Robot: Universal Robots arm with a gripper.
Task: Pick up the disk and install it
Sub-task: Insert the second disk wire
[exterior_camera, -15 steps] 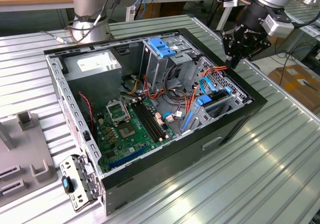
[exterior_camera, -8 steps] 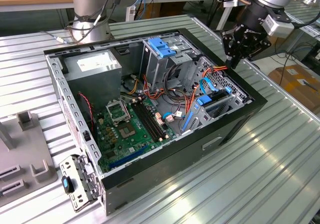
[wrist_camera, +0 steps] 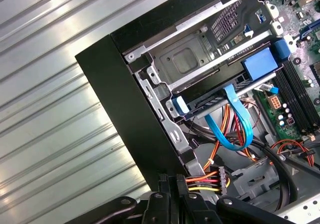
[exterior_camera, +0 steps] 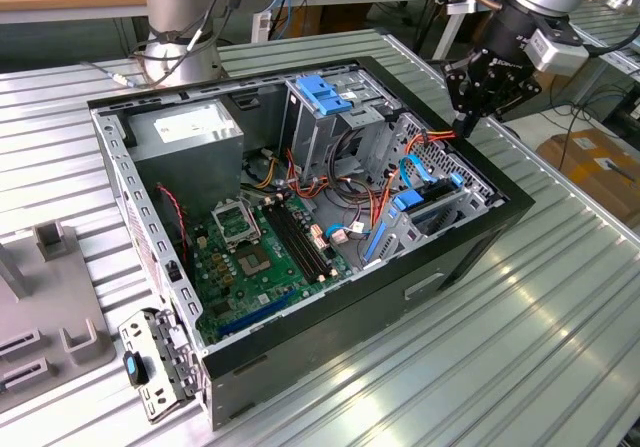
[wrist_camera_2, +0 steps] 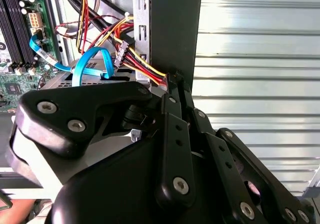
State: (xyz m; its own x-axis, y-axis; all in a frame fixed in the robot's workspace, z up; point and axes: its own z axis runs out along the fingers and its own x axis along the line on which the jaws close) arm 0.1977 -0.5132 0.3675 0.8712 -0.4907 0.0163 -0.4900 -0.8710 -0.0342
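- Gripper (wrist_camera: 173, 180) closed, tips against red-and-yellow power wires (wrist_camera: 200, 181) at the case (wrist_camera: 125, 114) edge; unclear whether pinching them.
- Disk (wrist_camera: 212, 101) lying in the drive bay, between blue rails.
- Probably dense, rigid, shock-sensitive; best gripped across long edges.

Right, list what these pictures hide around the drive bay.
- Blue-railed disk, first wrist view: only one edge shows; the metal cage covers its face.
- Tool contact, second wrist view: its own black linkage blocks it.
- Bay interior, exterior view: too small, behind cables.
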